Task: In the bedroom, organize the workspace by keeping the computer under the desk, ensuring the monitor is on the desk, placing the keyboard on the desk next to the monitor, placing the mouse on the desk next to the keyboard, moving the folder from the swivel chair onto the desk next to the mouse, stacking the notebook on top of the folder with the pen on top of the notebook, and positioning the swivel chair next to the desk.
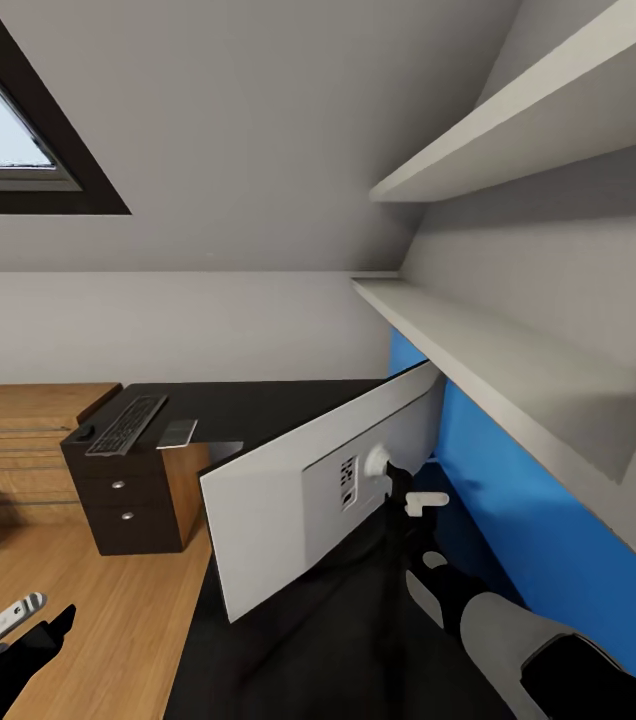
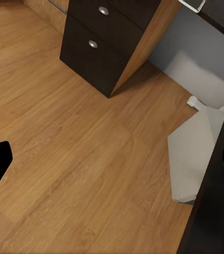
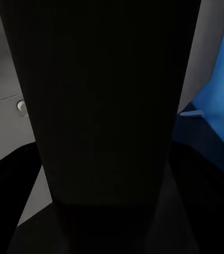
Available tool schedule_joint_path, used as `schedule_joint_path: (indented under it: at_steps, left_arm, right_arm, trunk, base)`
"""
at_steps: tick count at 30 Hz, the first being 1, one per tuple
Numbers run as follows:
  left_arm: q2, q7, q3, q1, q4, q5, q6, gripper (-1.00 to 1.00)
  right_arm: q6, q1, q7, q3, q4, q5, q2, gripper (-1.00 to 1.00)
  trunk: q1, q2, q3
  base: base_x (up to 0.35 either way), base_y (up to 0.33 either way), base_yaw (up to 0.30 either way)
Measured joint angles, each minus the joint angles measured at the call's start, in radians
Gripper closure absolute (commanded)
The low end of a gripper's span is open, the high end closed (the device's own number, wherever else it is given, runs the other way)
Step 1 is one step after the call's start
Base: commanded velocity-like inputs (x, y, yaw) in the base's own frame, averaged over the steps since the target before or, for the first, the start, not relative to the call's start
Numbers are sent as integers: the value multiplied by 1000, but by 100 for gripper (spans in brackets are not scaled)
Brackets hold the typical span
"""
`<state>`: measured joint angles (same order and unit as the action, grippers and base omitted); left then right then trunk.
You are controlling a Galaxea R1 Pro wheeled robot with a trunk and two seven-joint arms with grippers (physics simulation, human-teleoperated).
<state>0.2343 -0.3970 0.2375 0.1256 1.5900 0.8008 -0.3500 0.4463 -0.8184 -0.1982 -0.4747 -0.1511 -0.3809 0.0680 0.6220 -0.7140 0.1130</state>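
The right gripper (image 1: 410, 510), black with black fingers, sits at centre right of the head view, closed around the slim black stand (image 1: 395, 487) of the large flat monitor (image 1: 308, 490). In the right wrist view that stand (image 3: 99, 106) rises as a broad dark column. The monitor shows its pale grey back, tilted, standing on the glossy black desk (image 1: 258, 405) beside the bright blue back panel (image 1: 518, 540). Above it, two white wall shelves (image 1: 518, 350) run along the right.

The left gripper (image 1: 3, 620) hangs at lower left over the light wood plank floor (image 1: 118, 620); whether its fingers are spread I cannot tell.

At the desk's far end, left of centre, lie the slim dark keyboard (image 1: 128, 423) and a small thin notebook (image 1: 177, 433), above a black drawer unit with round knobs (image 1: 133, 500). A dark-framed skylight (image 1: 8, 130) fills the upper left.
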Motion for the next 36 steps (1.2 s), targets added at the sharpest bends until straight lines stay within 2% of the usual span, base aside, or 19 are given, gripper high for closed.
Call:
schedule_joint_path:
  at_steps: [4, 5, 6, 7, 28, 36]
  left_arm:
    - [0, 0, 0, 0, 0, 0, 0, -100]
    - [0, 0, 0, 0, 0, 0, 0, -100]
    - [0, 0, 0, 0, 0, 0, 0, -100]
    - [0, 0, 0, 0, 0, 0, 0, -100]
    - [0, 0, 0, 0, 0, 0, 0, -100]
    - [0, 0, 2, 0, 0, 0, -1, -100]
  right_arm:
    - [0, 0, 0, 0, 0, 0, 0, 100]
    - [0, 0, 0, 0, 0, 1, 0, -100]
    - [6, 0, -16, -43, 3, -20, -1, -100]
    - [6, 0, -17, -44, 3, -21, -1, -100]
    - [7, 0, -16, -44, 3, -20, -1, -100]
    - [4, 0, -16, -44, 3, -20, -1, -100]
  trunk:
    - [0, 0, 0]
    - [0, 0, 0]
    - [0, 0, 0]
    - [0, 0, 0]
    - [0, 0, 0]
    - [1, 0, 0]
  base:
    - [0, 0, 0]
    - [0, 0, 0]
    - [0, 0, 0]
    - [0, 0, 0]
    - [-3, 0, 0]
    - [-261, 37, 0]
